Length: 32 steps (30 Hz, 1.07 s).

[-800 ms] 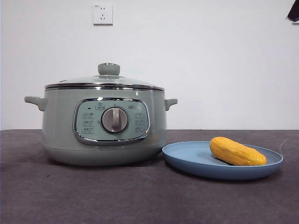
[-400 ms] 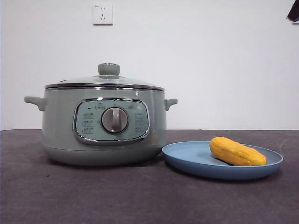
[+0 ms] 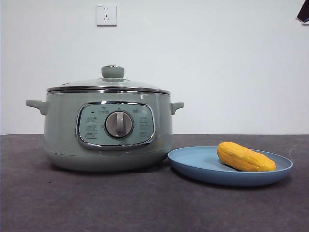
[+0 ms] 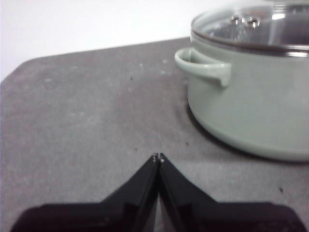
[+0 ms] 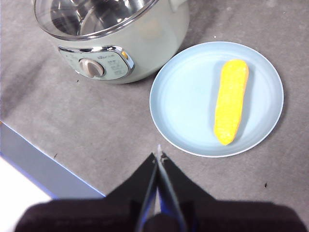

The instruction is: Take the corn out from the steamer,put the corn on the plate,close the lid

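The yellow-orange corn lies on the light-blue plate, to the right of the sage-green steamer. The glass lid with its green knob sits closed on the steamer. My left gripper is shut and empty, low over the table beside the steamer's handle. My right gripper is shut and empty, high above the table near the plate's front rim. A black arm tip shows at the top right corner.
A dark grey cloth covers the table. A white wall with a socket stands behind. The table's front edge shows in the right wrist view.
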{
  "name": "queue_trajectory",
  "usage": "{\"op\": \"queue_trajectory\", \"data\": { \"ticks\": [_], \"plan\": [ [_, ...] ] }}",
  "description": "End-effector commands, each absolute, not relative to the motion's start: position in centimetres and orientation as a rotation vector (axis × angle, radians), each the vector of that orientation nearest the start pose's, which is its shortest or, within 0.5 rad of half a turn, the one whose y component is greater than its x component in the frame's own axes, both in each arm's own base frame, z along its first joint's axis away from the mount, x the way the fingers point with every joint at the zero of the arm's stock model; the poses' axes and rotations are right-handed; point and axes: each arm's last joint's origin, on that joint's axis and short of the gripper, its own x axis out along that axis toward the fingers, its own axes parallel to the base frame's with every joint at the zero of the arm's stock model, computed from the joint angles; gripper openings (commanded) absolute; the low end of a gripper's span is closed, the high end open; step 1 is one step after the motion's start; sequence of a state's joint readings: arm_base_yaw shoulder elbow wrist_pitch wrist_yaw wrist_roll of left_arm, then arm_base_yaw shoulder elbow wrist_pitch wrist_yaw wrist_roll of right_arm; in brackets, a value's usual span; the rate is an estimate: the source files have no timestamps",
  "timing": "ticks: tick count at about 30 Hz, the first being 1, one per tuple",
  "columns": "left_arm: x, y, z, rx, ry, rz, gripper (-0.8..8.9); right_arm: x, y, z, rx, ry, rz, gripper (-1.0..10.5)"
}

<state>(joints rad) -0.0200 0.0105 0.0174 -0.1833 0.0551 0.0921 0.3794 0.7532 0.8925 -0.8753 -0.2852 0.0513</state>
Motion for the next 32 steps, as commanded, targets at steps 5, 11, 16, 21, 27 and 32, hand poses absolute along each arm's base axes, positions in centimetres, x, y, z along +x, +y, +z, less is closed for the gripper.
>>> {"op": "queue_trajectory", "data": {
  "ticks": [5, 11, 16, 21, 27, 32],
  "plan": [
    [9.6, -0.3, 14.8, 0.071, 0.170, -0.076, -0.04, 12.0, 5.7, 31.2, 0.003, 0.765, 0.615, 0.0],
    [9.6, -0.3, 14.8, 0.071, 0.170, -0.076, -0.04, 12.0, 5.7, 31.2, 0.003, 0.765, 0.615, 0.0],
    [9.6, -0.3, 14.8, 0.071, 0.170, -0.077, -0.04, 12.0, 5.7, 31.2, 0.003, 0.765, 0.615, 0.0],
    [9.6, -0.3, 14.8, 0.071, 0.170, -0.076, -0.04, 12.0, 5.7, 31.2, 0.003, 0.765, 0.615, 0.0],
    [9.6, -0.3, 14.8, 0.071, 0.170, -0.076, -0.04, 10.9, 4.3, 32.2, -0.037, 0.632, 0.535, 0.0],
    [9.6, -0.3, 14.8, 0.071, 0.170, -0.077, -0.04, 8.9, 2.6, 32.8, -0.005, 0.408, 0.445, 0.0]
  ]
}}
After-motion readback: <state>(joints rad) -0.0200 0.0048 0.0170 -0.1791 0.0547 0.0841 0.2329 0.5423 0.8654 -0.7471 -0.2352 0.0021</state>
